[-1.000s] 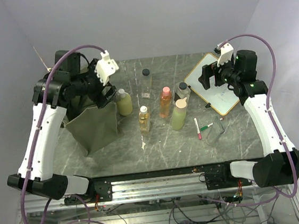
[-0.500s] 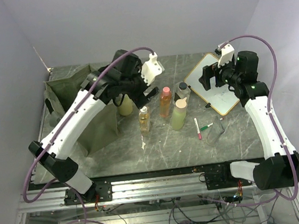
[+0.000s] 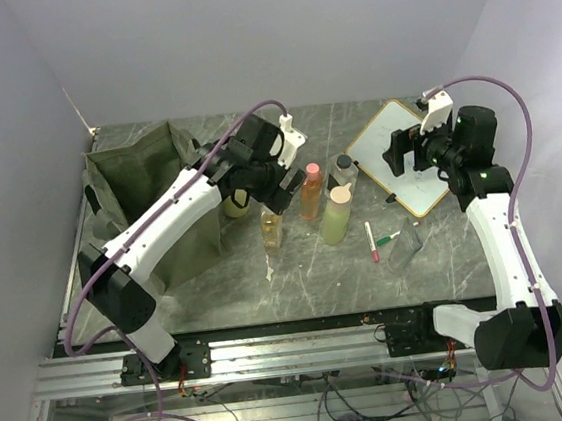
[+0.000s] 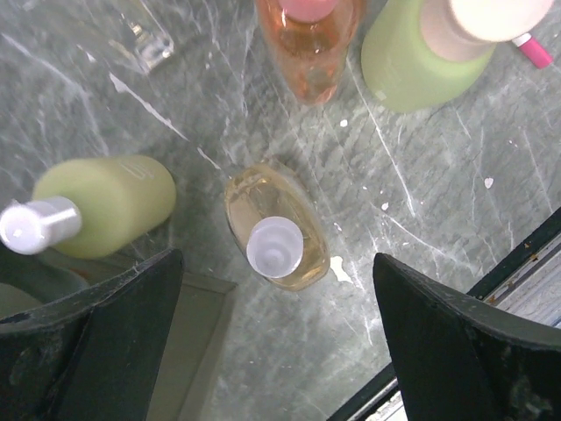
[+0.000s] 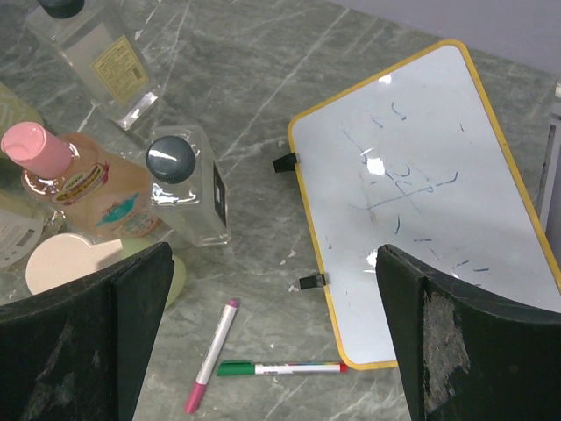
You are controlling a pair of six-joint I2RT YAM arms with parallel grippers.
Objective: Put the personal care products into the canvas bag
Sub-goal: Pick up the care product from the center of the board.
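The olive canvas bag [image 3: 144,200] stands open at the left. The personal care products stand to its right: a yellow-green white-capped bottle [image 4: 105,206], an amber white-capped bottle [image 4: 276,237], an orange bottle [image 3: 310,189], a light green beige-capped bottle [image 3: 337,215] and two clear dark-capped bottles [image 5: 188,184] [image 5: 96,53]. My left gripper [image 3: 269,194] hangs open above the amber bottle [image 3: 272,228], its fingers [image 4: 96,338] wide on either side and not touching it. My right gripper [image 3: 403,152] is open and empty above the whiteboard's near edge.
A yellow-framed whiteboard [image 5: 421,193] lies at the back right. A pink marker [image 5: 210,355] and a green marker [image 5: 280,368] lie in front of it. The bag's fabric edge [image 4: 188,351] is close beside the amber bottle. The table's metal rail [image 3: 305,339] runs along the front.
My left arm has swung right from over the bag to above the bottles, its jaws opening slightly wider. The right gripper has shifted a little to the right.
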